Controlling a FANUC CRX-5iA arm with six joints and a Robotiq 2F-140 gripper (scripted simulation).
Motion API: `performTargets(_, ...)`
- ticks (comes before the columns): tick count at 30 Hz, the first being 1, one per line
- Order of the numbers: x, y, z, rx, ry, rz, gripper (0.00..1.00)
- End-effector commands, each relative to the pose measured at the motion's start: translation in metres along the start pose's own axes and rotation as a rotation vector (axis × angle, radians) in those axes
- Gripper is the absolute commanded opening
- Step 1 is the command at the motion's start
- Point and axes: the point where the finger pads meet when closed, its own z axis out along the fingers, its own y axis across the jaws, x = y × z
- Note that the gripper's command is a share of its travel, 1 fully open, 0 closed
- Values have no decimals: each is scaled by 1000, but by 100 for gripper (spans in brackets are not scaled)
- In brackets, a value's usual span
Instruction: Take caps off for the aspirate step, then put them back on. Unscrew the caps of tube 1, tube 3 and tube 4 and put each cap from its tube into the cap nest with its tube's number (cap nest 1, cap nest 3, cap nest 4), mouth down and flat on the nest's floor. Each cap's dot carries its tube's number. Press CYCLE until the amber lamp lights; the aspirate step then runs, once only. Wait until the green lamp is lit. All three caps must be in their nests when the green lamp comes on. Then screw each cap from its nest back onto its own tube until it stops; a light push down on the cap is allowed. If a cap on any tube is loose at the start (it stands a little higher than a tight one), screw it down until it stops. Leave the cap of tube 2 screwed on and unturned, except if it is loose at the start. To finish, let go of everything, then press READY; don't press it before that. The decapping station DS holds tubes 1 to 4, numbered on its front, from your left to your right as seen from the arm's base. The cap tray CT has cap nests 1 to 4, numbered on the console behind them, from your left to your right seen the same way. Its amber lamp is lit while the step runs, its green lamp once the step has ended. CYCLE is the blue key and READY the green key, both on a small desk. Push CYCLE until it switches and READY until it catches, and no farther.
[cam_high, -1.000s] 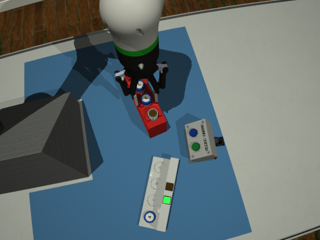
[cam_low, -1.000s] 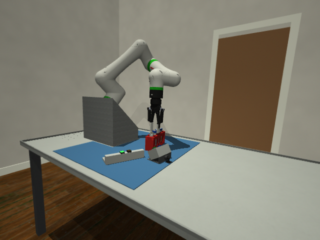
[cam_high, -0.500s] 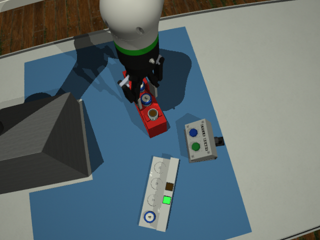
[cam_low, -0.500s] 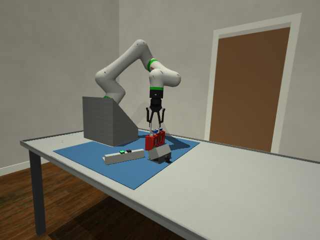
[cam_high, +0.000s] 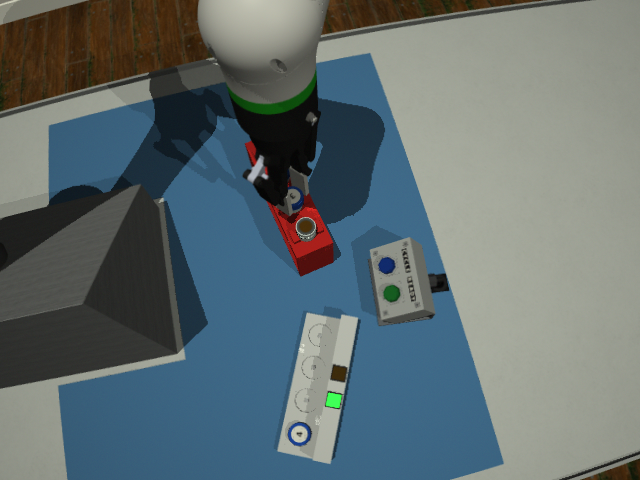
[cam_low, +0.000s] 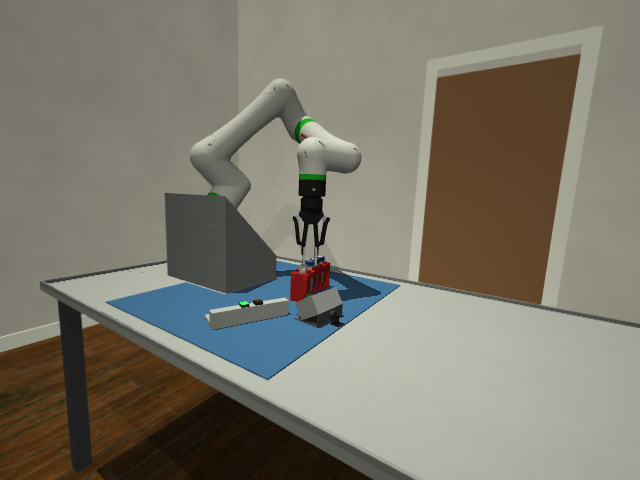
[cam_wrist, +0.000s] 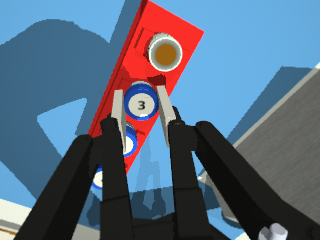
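Observation:
The red decapping station DS (cam_high: 312, 258) (cam_low: 310, 283) (cam_wrist: 170, 20) stands on the blue mat. My gripper (cam_high: 293, 198) (cam_low: 311, 256) (cam_wrist: 141, 100) points straight down and is shut on cap 3 (cam_high: 296, 197) (cam_wrist: 141, 106), a blue cap with a white dot, which sits on tube 3. Tube 4 (cam_high: 306, 227) (cam_wrist: 165, 54) is open, with brown liquid inside. Cap 2 (cam_wrist: 130, 143) and cap 1 (cam_wrist: 98, 180) sit on their tubes, partly hidden behind my fingers. Cap 4 (cam_high: 299, 434) lies in cap nest 4 of the cap tray CT (cam_high: 345, 330) (cam_low: 248, 312). The other nests are empty. The green lamp (cam_high: 333, 400) is lit and the amber lamp (cam_high: 338, 373) is dark.
The small desk (cam_high: 408, 304) (cam_low: 317, 307) with the blue CYCLE key (cam_high: 386, 265) and the green READY key (cam_high: 391, 292) stands right of the station. A large grey wedge block (cam_high: 87, 289) (cam_low: 217, 242) carries the arm's base at the left.

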Motion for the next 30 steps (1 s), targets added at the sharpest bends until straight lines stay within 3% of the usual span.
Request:
performTargets(1, 0, 0, 0, 0, 0, 0, 0)
performTargets(8, 0, 0, 0, 0, 0, 0, 0)
performTargets(30, 0, 0, 0, 0, 0, 900, 0)
